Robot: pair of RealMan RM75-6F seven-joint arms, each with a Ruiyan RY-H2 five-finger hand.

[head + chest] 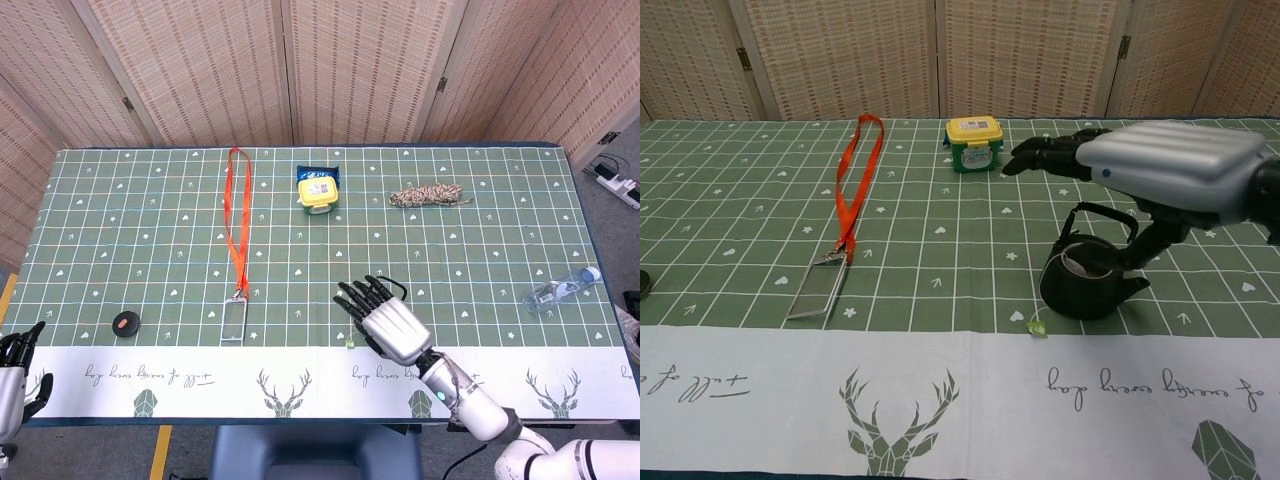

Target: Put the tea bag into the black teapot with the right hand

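The right hand (1170, 170) is being held spread and empty above the teapot (1087, 282). The tea bag is lying inside the pot, its tag (1037, 327) on the cloth. The left hand (15, 365) is resting open.

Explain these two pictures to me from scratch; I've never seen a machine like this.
This is a two-armed robot at a table, steered remotely by a person. Each arm ends in a metal robot hand with fingers. One picture looks down from its head, the other looks forward from its chest.

The right robot hand hovers with spread fingers, holding nothing, above a small round black teapot. A thin string runs from the pot's opening to a little green tag lying on the green checked tablecloth.

Also there: an orange lanyard with a clear badge holder, a yellow-lidded box, a bundle of speckled rope, a clear plastic bottle and a small black disc. The left robot hand waits at the table's edge.
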